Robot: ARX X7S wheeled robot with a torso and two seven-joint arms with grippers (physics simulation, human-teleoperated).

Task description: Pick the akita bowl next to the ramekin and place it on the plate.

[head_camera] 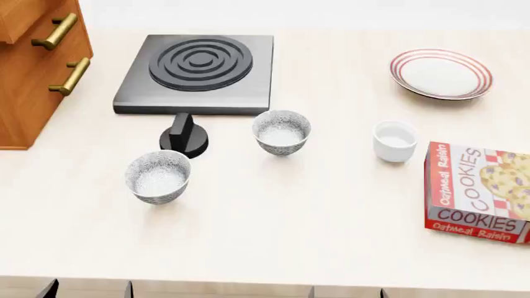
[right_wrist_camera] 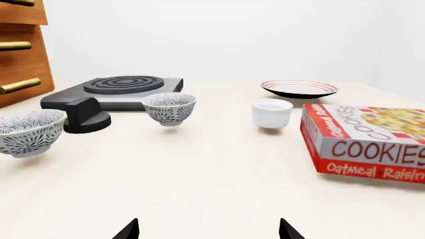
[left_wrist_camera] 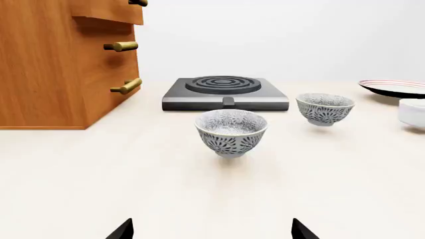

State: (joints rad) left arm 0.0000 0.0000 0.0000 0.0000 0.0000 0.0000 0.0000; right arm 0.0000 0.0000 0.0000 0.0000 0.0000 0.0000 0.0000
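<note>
Two speckled grey bowls stand on the pale counter. The akita bowl (head_camera: 282, 131) (right_wrist_camera: 169, 108) (left_wrist_camera: 325, 108) stands upright in front of the stove, a short gap left of the plain white ramekin (head_camera: 395, 141) (right_wrist_camera: 271, 113). The red-ringed plate (head_camera: 441, 74) (right_wrist_camera: 299, 88) lies at the back right with nothing on it. The second patterned bowl (head_camera: 158, 176) (left_wrist_camera: 231, 132) sits nearer, to the left. My left gripper (left_wrist_camera: 212, 231) is open and faces that nearer bowl from well back. My right gripper (right_wrist_camera: 207, 230) is open too, holds nothing, and is far short of the akita bowl and ramekin.
A black single-burner stove (head_camera: 198, 68) sits at the back, with a black knob-like piece (head_camera: 184, 135) in front of it between the two bowls. A wooden drawer cabinet (head_camera: 33, 62) stands at the left. A red cookie box (head_camera: 480, 189) lies at the right, close to the ramekin.
</note>
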